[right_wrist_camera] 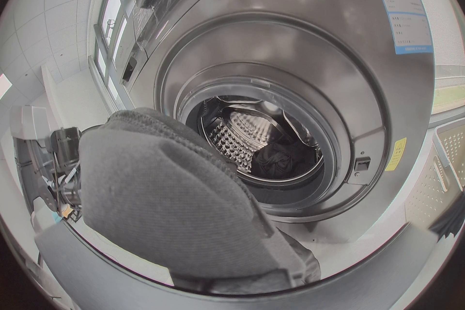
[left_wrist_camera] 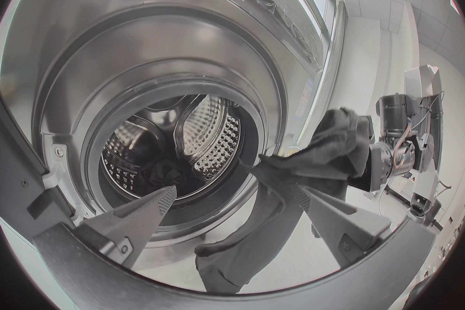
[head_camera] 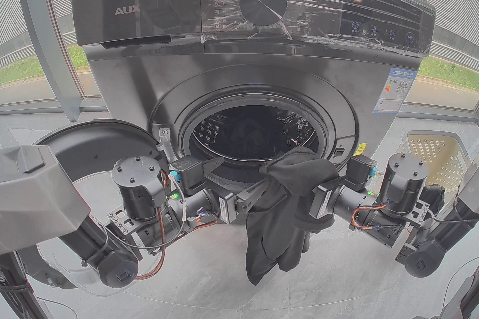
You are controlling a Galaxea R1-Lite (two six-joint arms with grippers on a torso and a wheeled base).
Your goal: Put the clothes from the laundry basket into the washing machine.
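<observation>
A black garment (head_camera: 279, 225) hangs in front of the washing machine (head_camera: 249, 61), just below its open drum mouth (head_camera: 252, 135). My right gripper (head_camera: 312, 198) is shut on the garment's bunched top, and the cloth (right_wrist_camera: 164, 199) drapes over it. My left gripper (head_camera: 234, 180) is open beside the garment. One of its fingers (left_wrist_camera: 329, 219) touches the hanging cloth (left_wrist_camera: 271, 228), and the other finger (left_wrist_camera: 145, 209) points at the drum. Dark clothes (right_wrist_camera: 281, 161) lie inside the drum. The cream laundry basket (head_camera: 441, 155) stands on the right.
The round door (head_camera: 95, 145) stands swung open to the left, behind my left arm. Pale tiled floor (head_camera: 349, 275) spreads below the garment. Windows run behind the machine.
</observation>
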